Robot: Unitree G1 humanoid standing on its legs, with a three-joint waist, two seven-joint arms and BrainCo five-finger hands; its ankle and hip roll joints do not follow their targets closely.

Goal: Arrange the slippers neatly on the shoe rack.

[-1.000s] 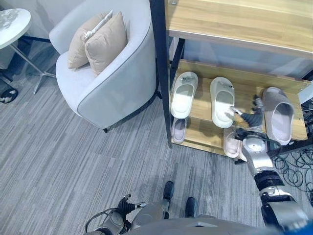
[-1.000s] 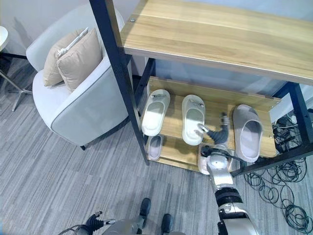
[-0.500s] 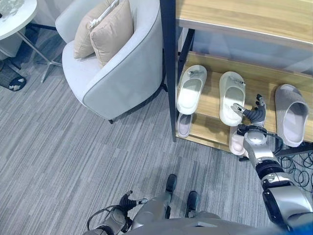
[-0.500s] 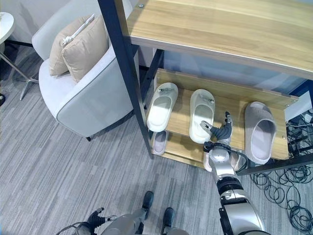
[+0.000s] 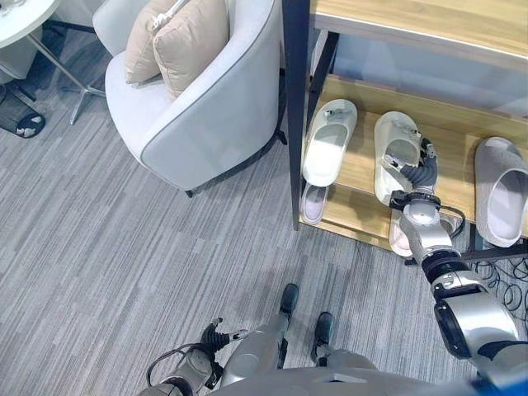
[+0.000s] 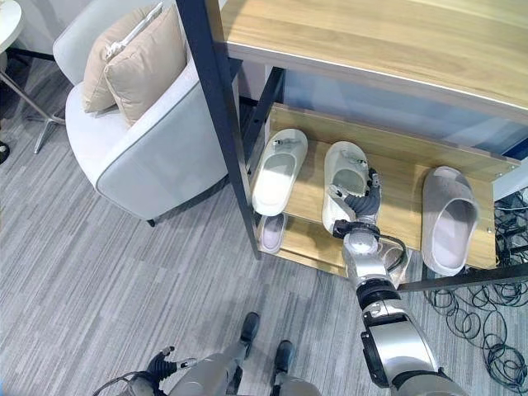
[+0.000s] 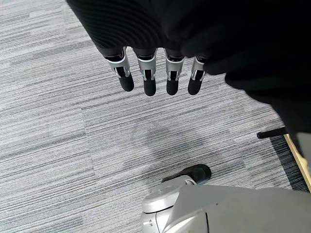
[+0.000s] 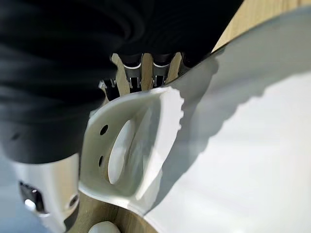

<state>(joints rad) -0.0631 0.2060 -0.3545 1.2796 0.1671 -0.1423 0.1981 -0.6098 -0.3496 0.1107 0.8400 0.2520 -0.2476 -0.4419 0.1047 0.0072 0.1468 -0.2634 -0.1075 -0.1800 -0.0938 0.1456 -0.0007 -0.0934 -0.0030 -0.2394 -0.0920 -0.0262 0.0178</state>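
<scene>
right robot hand [image 5: 417, 169] was at the right side edge of the middle white slipper [image 5: 394, 148] on the shoe rack [image 5: 450, 144] shelf, its long axis running away from the hand; left robot hand [image 7: 155, 73] hung relaxed, far off.

The left hand [image 7: 155, 73] is hanging over grey striped carpet [image 7: 53, 121], its dark-tipped fingers [image 7: 148, 80] pointing down in a straight row, holding nothing. At the edge of the carpet, a light wooden edge [image 7: 299, 160] and a dark bar [image 7: 272, 133] are showing.
</scene>
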